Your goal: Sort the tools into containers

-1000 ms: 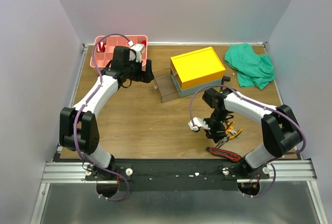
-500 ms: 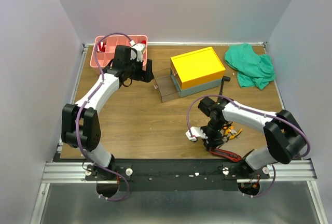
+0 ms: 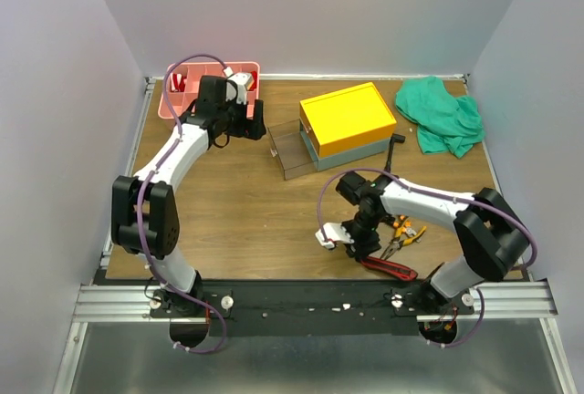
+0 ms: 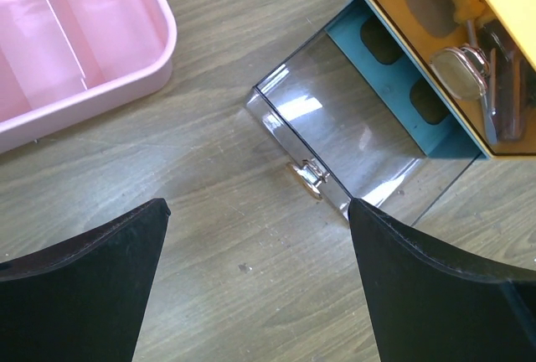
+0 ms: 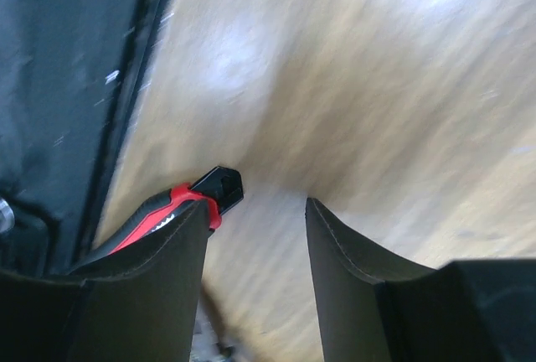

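The red-and-black cutter [image 3: 394, 272] lies at the table's near edge; in the right wrist view its tip [image 5: 201, 197] shows just beyond my left finger. My right gripper [image 3: 359, 239] is open and empty, low over the table beside the cutter. The orange-and-black pliers [image 3: 401, 233] lie just right of it. The grey toolbox with yellow lid [image 3: 348, 123] has a clear drawer [image 4: 335, 140] pulled out; tools lie inside under the lid [image 4: 477, 77]. The pink tray [image 3: 182, 93] is at the back left, also in the left wrist view [image 4: 92, 52]. My left gripper [image 3: 255, 128] is open and empty over bare wood between tray and toolbox.
A green cloth [image 3: 441, 116] lies bunched at the back right corner. A black handle [image 3: 394, 150] sticks out right of the toolbox. The black rail [image 5: 75, 85] runs along the near table edge close to the cutter.
My right gripper has swung left and toward the near edge, away from the pliers to beside the cutter. My left gripper has shifted slightly toward the back.
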{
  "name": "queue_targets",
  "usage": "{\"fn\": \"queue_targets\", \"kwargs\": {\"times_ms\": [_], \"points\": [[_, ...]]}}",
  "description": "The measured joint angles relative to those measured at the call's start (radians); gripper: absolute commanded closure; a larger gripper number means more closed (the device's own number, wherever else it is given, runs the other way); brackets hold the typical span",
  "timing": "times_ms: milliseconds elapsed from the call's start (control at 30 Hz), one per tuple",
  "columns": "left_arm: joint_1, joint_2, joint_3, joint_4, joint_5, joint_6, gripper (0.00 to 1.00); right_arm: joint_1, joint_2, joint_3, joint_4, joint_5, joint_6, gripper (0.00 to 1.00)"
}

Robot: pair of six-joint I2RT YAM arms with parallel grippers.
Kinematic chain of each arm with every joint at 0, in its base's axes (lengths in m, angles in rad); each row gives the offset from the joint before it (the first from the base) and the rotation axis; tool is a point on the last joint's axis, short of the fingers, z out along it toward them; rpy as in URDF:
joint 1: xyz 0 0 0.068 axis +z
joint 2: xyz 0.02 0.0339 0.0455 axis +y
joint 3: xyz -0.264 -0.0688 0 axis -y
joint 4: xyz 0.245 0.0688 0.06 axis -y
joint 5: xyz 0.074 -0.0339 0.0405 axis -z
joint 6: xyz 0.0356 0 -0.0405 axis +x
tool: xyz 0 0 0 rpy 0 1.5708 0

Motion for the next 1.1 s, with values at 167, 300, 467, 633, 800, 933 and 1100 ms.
{"fn": "queue_targets", "kwargs": {"times_ms": [167,300,467,633,800,933,1100], "points": [[0.006,0.026,0.014,-0.002,-0.002,0.0,0.01,0.011,0.109,0.117,0.051,0.003,0.04,0.43],[0.014,0.041,0.027,-0.008,-0.003,0.004,0.01,0.011,0.222,0.272,0.121,0.019,0.082,0.42],[0.029,0.04,0.044,-0.022,-0.004,0.011,0.01,0.01,0.318,0.428,0.258,0.058,0.12,0.42],[0.043,0.016,0.044,-0.042,-0.004,0.015,0.01,-0.011,0.309,0.456,0.264,0.072,0.182,0.41],[0.047,-0.039,0.042,-0.046,-0.005,0.02,0.01,-0.026,0.291,0.473,0.215,0.071,0.318,0.41],[0.046,-0.082,0.033,-0.049,-0.009,0.023,0.01,-0.027,0.296,0.49,0.2,0.06,0.418,0.41],[0.031,-0.101,0.033,-0.053,-0.03,0.034,0.01,-0.021,0.322,0.494,0.183,0.055,0.54,0.41]]}}
